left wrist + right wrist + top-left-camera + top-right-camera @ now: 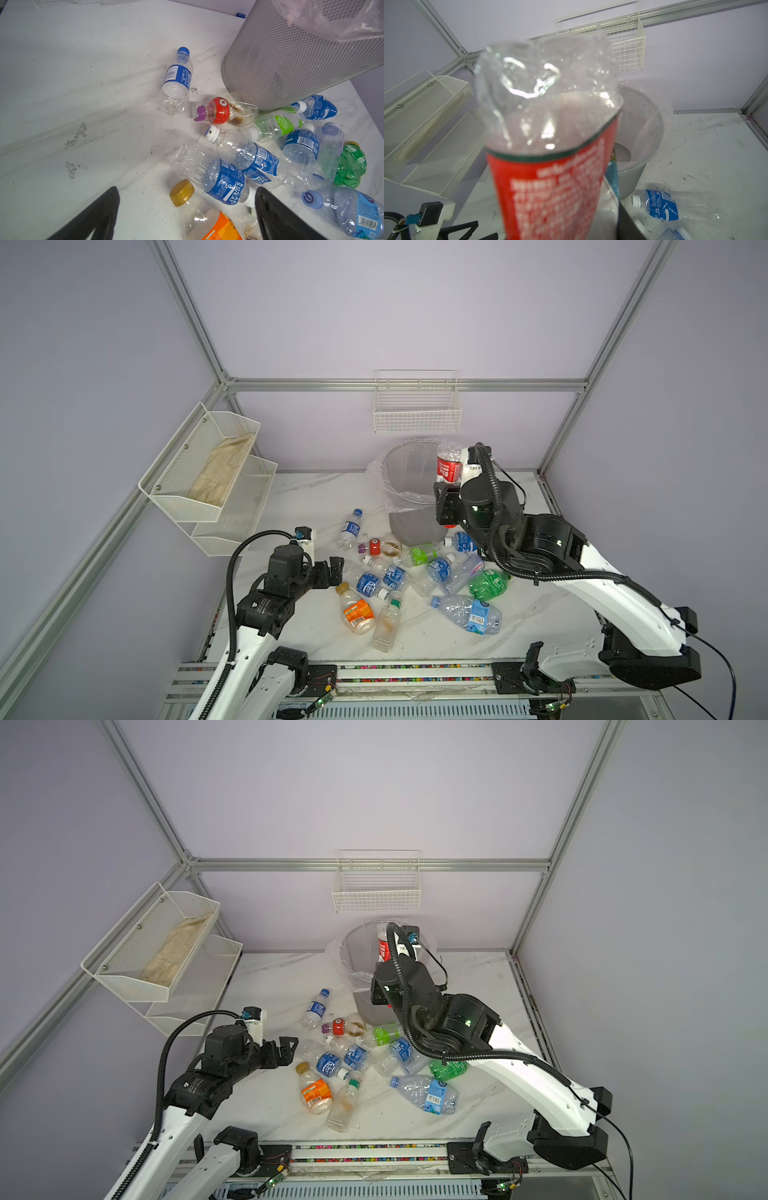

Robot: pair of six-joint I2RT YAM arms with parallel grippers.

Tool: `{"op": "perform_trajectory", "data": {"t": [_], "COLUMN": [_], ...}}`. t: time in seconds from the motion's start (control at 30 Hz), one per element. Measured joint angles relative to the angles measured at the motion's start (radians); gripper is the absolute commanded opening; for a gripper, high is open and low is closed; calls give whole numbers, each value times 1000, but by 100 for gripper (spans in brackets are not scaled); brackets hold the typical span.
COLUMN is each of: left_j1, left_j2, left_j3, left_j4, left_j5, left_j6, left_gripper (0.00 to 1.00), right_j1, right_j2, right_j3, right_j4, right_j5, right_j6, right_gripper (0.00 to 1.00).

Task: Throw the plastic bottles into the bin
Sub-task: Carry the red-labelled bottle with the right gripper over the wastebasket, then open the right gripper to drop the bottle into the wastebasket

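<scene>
By the bin (652,128), bottle (550,172) half-hides right gripper (448,498) (seemingly clamped).

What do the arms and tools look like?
The left arm and right arm: white shells, black joint housings. A black ribbed cable conduit loops along each. The left tool and right tool are black with tapered fingers; a white camera mount with a blue connector tops each wrist. Tiny green lights glow on the right arm's joints.

2 arms, left arm (257,614) & right arm (623,614): white link shells, black joint housings. Ribbed black cable conduit (492,506) runs along each arm. Green LED (559,542) on right arm's joint. White cam mount (308,540) w/ blue connector (297,534) per wrist. Black left hand (337,572), angular fingers (97,212). Small white print on left elbow.
</scene>
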Motion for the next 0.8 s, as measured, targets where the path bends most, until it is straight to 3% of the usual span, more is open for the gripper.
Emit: {"op": "perform_trajectory", "data": {"t": [0.43,0.57,0.6,0.8], "left_j1": [0,0,0,-9], "left_j2": [11,11,11,8], "left_j3": [0,0,0,0], "left_j4": [0,0,0,-2], "left_j5": [0,0,0,-5], "left_j6": [0,0,0,0], "left_gripper": [100,100,100,100], "right_j1": [-203,-333,-356,-406], "right_j2": [105,257,299,468], "right_j3": [112,244,279,360], "right_j4": [29,28,23,-39], "right_j5": [-167,-299,-320,-372], "right_j6": [-64,-81,-79,-89], "right_gripper": [42,80,95,97]}}
